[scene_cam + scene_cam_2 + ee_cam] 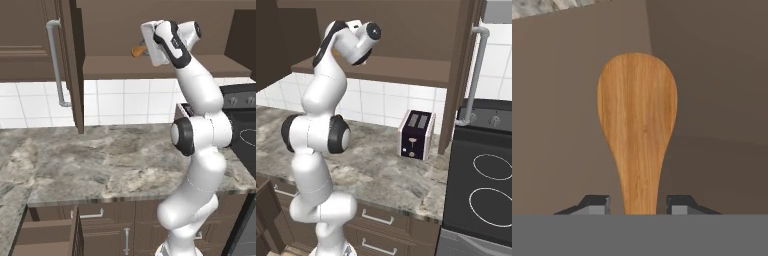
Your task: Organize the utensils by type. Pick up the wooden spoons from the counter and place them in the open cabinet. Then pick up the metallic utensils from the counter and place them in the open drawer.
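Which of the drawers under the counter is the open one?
The dark brown drawer at the far left in the left base view: it is pulled out, showing its lighter brown inside. The neighbouring drawer with the silver bar handle sits shut.

I count one wooden spoon (pixel 637 125), its oval bowl rising between the end effector (pixel 638 205) fingertips. I see two dark fingertips (pixel 594 204) there. On the worktop (pixel 381 170) I count one toaster (pixel 416 134), with two slots on top. The stove (pixel 481 185) has two ringed burners and two knobs that I can make out. One open cabinet (pixel 150 65), one open drawer (pixel 47 237).
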### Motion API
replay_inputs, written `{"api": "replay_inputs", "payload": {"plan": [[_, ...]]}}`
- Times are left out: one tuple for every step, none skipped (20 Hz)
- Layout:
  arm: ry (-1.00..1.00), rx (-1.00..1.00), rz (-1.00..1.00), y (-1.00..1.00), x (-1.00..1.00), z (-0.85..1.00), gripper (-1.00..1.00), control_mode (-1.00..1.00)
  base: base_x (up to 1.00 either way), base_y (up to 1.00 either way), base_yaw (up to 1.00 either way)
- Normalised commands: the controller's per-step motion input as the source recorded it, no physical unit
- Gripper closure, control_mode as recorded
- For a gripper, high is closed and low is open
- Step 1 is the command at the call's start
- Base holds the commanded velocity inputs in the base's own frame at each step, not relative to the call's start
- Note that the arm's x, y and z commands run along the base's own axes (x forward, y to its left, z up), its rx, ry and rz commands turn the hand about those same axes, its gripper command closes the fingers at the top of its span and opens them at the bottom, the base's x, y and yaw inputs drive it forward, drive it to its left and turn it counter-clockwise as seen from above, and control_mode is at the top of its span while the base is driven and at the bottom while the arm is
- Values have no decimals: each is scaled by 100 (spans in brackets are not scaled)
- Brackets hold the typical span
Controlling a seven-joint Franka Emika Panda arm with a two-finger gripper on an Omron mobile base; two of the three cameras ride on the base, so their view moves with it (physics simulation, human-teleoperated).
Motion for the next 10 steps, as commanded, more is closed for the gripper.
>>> {"api": "replay_inputs", "payload": {"plan": [[0,0,0,28,63,-1,100,-100,0,0,0],[0,0,0,24,61,-6,100,-100,0,0,0],[2,0,0,19,57,-7,100,-100,0,0,0],[2,0,0,14,53,-9,100,-100,0,0,0],[3,0,0,14,49,-14,100,-100,0,0,0],[2,0,0,14,44,-13,100,-100,0,0,0],[3,0,0,14,40,-18,100,-100,0,0,0],[3,0,0,14,41,-17,100,-100,0,0,0],[2,0,0,15,38,-18,100,-100,0,0,0],[0,0,0,15,37,-17,100,-100,0,0,0]]}}
